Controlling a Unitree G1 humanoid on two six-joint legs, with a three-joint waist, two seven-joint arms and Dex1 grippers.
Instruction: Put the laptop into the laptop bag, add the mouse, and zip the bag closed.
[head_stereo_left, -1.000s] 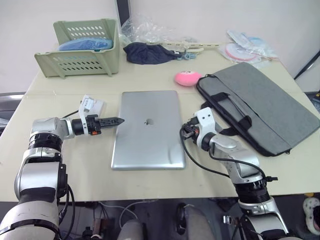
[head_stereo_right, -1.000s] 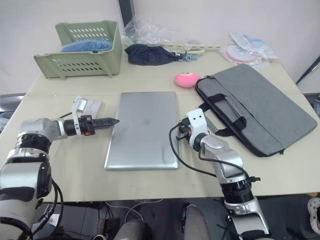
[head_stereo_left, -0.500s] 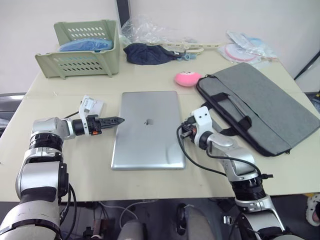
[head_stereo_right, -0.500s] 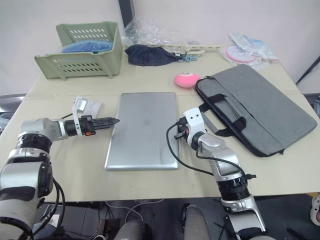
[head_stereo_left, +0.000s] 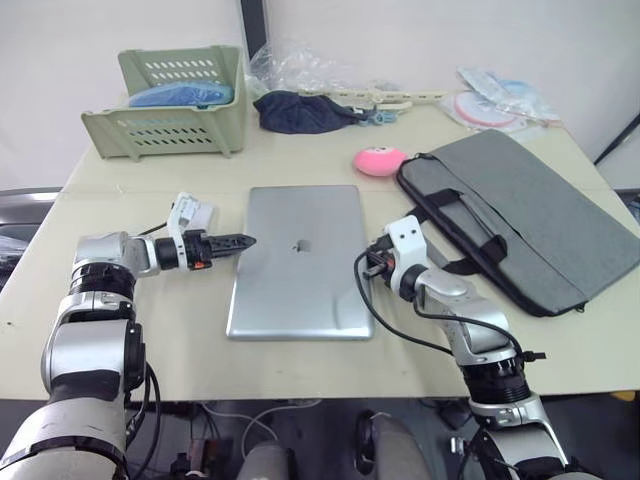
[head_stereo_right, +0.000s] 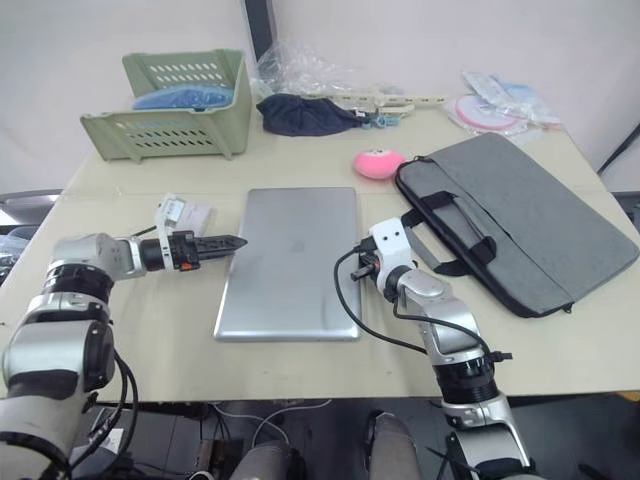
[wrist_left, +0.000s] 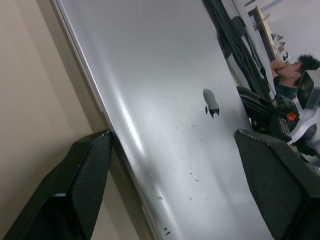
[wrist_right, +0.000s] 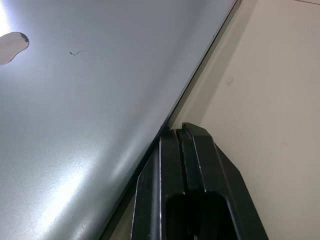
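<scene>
The silver laptop (head_stereo_left: 300, 260) lies shut and flat at the table's middle, logo up. To its right, the grey laptop bag (head_stereo_left: 520, 215) lies flat with its black handles toward the laptop. My left gripper (head_stereo_left: 243, 241) is at the laptop's left edge. In the left wrist view it (wrist_left: 172, 137) is open, with one finger against that edge and the other over the lid. My right gripper (head_stereo_left: 372, 266) is shut, and its tip (wrist_right: 182, 129) rests on the table against the laptop's right edge. The mouse is in view.
The pink round mouse (head_stereo_left: 380, 160) sits between the laptop's far corner and the bag. A green basket (head_stereo_left: 175, 100), a navy cloth (head_stereo_left: 300, 110) and plastic wrappers (head_stereo_left: 490, 100) line the back. A small white packet (head_stereo_left: 192, 212) lies by my left wrist. A person (wrist_left: 295, 75) sits beyond the table.
The camera has shifted a little. My right gripper has edged in toward the laptop's right edge. The left gripper stays at the left edge.
</scene>
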